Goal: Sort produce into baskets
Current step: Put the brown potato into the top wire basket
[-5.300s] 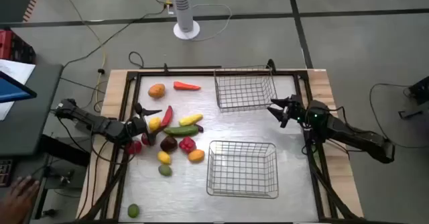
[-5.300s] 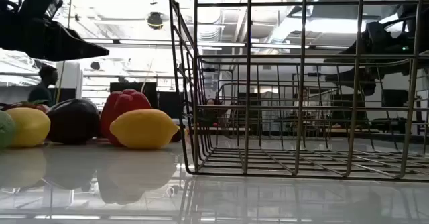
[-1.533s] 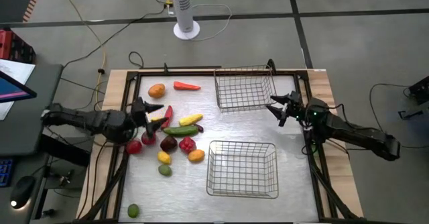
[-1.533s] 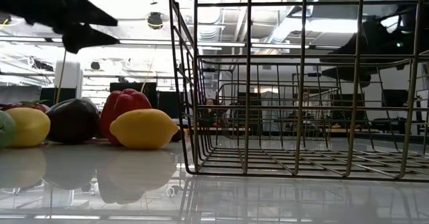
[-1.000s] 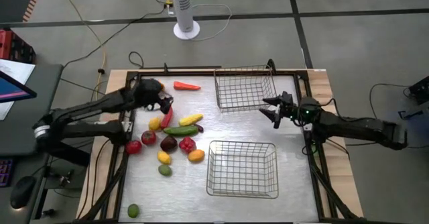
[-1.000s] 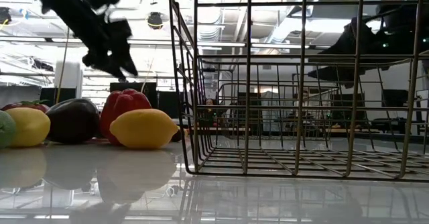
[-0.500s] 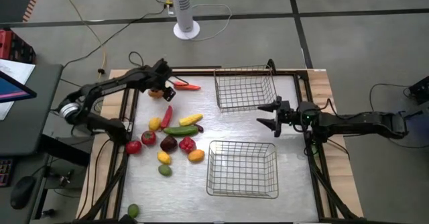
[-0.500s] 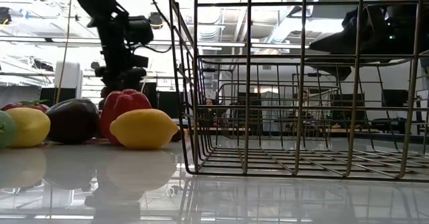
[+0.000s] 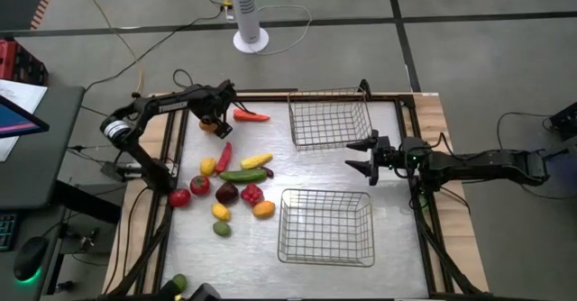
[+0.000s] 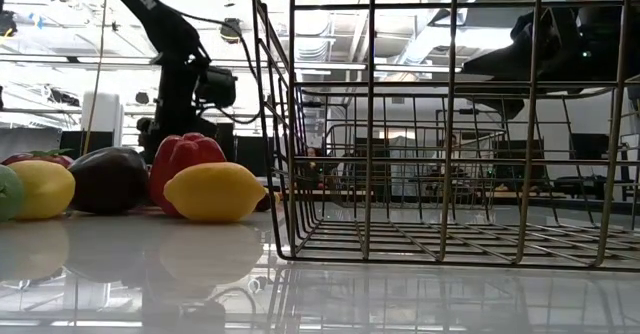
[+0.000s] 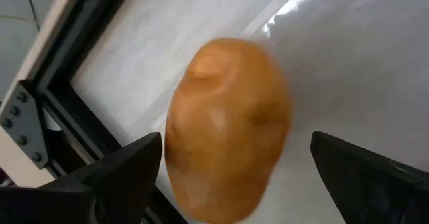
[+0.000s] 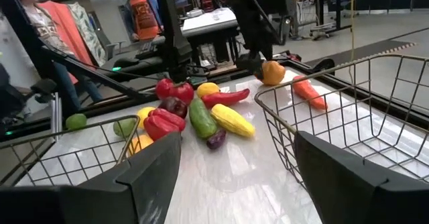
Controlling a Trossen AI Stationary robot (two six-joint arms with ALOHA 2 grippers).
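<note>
The nearer basket (image 9: pixel 326 226) sits at the front of the table (image 9: pixel 397 247), its wire wall filling most of the low view and screening the second basket (image 9: pixel 330 118) behind it. To the left of it lies the heap of produce: a yellow lemon (image 10: pixel 215 191), a red pepper (image 10: pixel 180 156), a dark eggplant (image 10: pixel 110 179), with a green piece cut off at the low view's edge. A lone green fruit (image 9: pixel 178 283) lies apart at the table's front left corner. Farther back, between the two baskets, the right gripper (image 9: pixel 359 155) hangs with its fingers spread wide and nothing in them. At the far left corner the left gripper (image 9: pixel 215 112) is down over the orange fruit (image 11: pixel 228 127), fingers wide on either side of it; whether they touch it I cannot tell. A carrot (image 9: pixel 251 115) lies just beside.
</note>
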